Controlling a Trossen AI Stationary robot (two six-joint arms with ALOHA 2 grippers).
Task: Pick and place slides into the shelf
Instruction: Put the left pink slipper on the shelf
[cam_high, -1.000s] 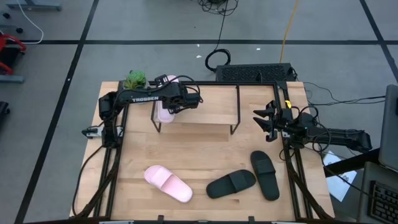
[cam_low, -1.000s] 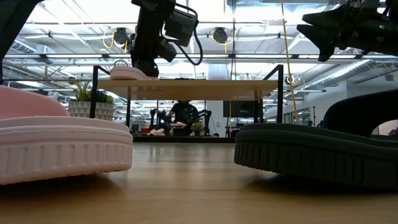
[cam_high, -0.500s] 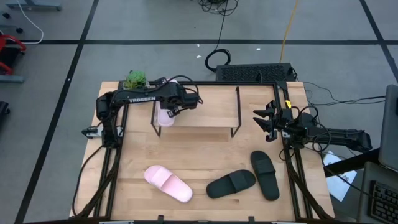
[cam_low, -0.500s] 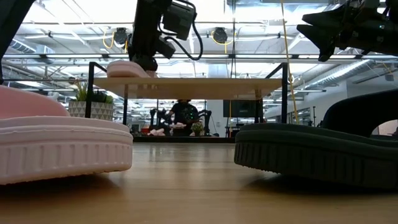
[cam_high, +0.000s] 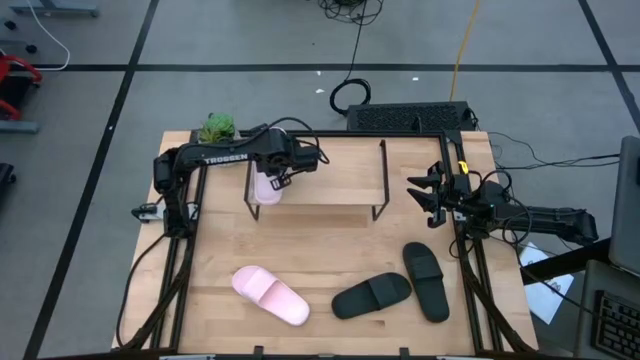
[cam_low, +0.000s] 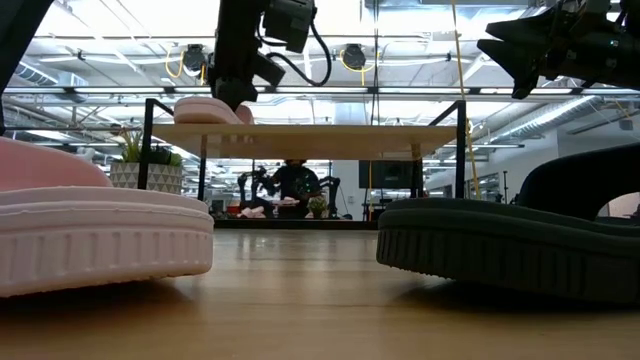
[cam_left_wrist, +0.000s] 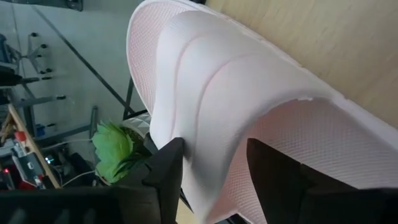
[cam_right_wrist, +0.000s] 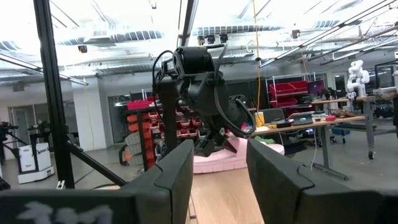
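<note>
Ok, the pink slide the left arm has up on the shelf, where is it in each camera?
High view: pink slide at the shelf's left end, under the left gripper.
Low view: upper left, on the shelf top.
Left wrist view: fills the frame, its strap between the fingers.
Right wrist view: centre, far off.
Shared landmark: the shelf.

Overhead, table-level, two wrist views.

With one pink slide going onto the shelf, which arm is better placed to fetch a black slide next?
Probably the right. The right gripper is open and free beside the shelf, nearer the black slides. The left gripper is shut on the pink slide.
</note>
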